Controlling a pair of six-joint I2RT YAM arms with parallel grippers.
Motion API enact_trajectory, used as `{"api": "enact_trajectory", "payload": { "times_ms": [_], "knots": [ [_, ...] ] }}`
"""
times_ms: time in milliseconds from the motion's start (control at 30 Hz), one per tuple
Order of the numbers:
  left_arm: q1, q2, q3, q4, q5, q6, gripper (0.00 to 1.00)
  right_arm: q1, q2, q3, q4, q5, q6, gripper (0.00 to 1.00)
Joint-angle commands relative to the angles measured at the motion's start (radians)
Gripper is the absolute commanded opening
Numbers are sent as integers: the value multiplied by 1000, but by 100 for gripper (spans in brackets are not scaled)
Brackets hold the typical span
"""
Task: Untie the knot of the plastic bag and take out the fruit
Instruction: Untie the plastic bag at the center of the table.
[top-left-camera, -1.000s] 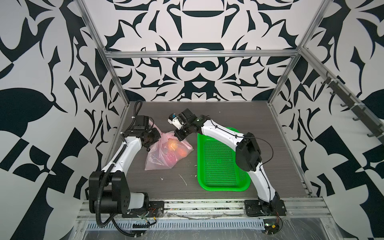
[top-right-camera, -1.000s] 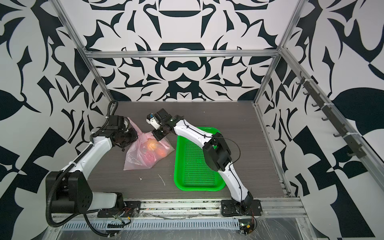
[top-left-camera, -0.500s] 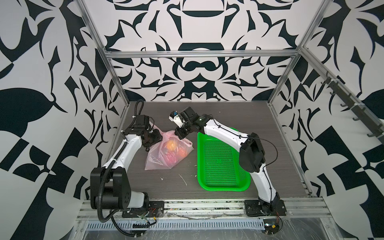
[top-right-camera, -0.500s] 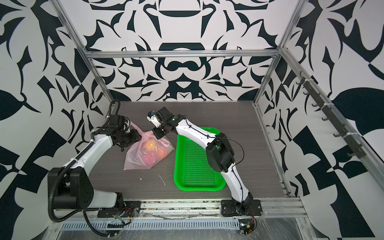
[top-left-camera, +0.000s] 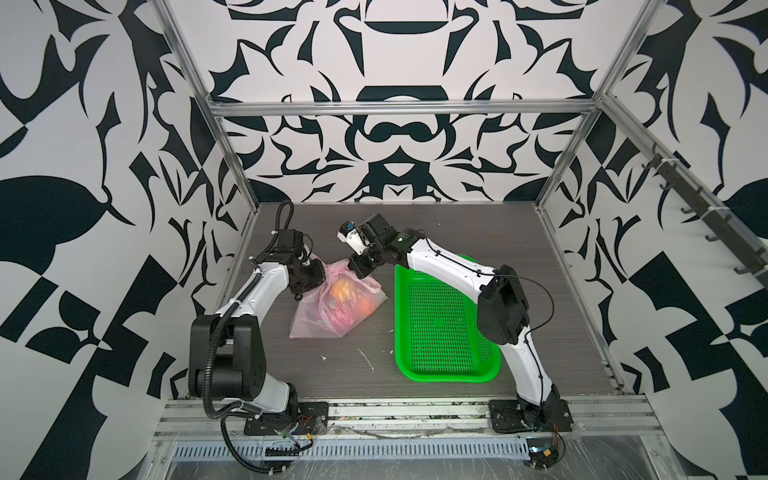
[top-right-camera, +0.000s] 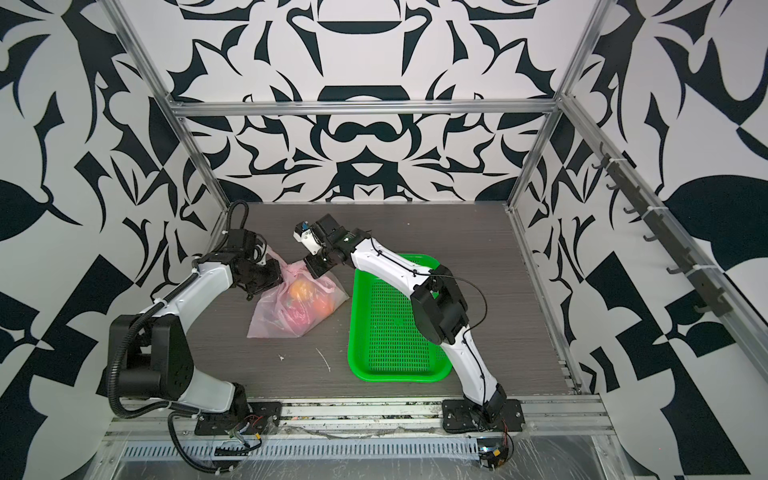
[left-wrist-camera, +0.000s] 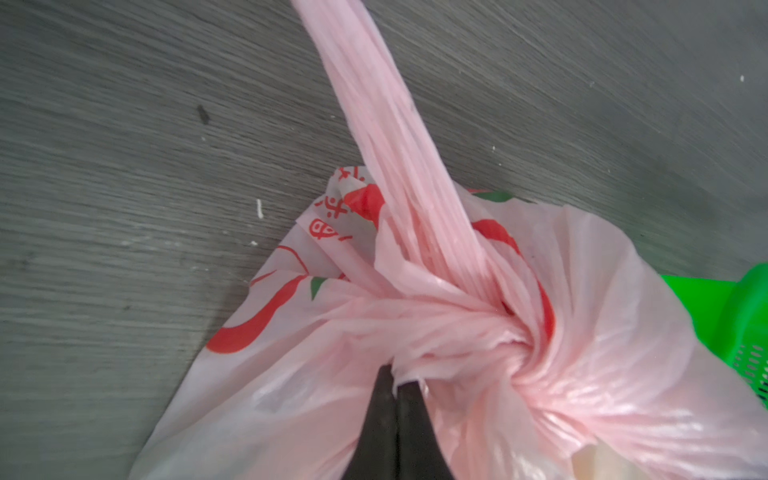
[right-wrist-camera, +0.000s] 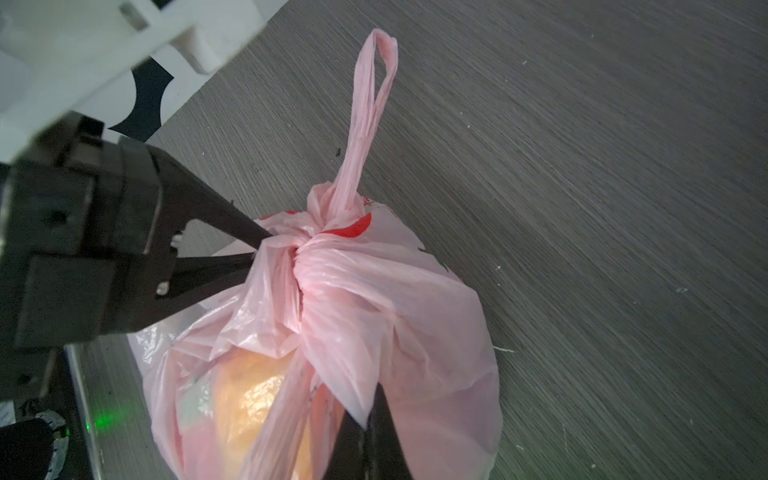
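Pink, thin plastic: the bag (top-left-camera: 332, 309) lies on the grey bench (top-left-camera: 478, 228) just beside the green basket (top-left-camera: 449, 376), on the left arm's side of it. Its tied top is at the far end. In both top views the two hands meet at that top, with the left hand (top-left-camera: 309, 279) on one side and the right hand (top-left-camera: 360, 269) on the other. The bag's bulk spreads toward the front between the arms.

The knot (right-wrist-camera: 322, 222) is tied tight. In the right wrist view the left hand (right-wrist-camera: 259, 247) has its fingers drawn together to a point, nipping the gathered plastic right against the side of the knot. The left wrist view shows the same: the dark tips are closed, with the twist of the knot (left-wrist-camera: 494, 332) just past them.

The right hand (right-wrist-camera: 368, 419) is closed too. It pinches a fold of the bag's wall near the knot but apart from it, on the bulging side.

One handle (right-wrist-camera: 376, 104) runs out free from the knot as a long loop.

The fruit (right-wrist-camera: 249, 399) is inside the bag. A yellow-orange round piece shows through the plastic near the right hand, and in a top view an orange-red one (top-left-camera: 366, 307) lies beside it. The rest is a pink blur.
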Motion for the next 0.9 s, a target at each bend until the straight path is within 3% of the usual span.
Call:
{"api": "enact_trajectory", "payload": {
  "times_ms": [0, 233, 533, 867],
  "knots": [
    [-1, -69, -12, 5, -94, -27, 0, -9, -29, 12, 65, 5, 30, 0],
    [21, -150, -60, -23, -211, -49, 0, -43, -71, -55, 110, 36, 76, 0],
    [126, -288, -145, -40, -247, -115, 0, -85, -147, -187, 147, 109, 138, 0],
    [178, -399, -157, -52, -267, -159, 0, -91, -292, -385, 181, 182, 196, 0]
  ]
}}
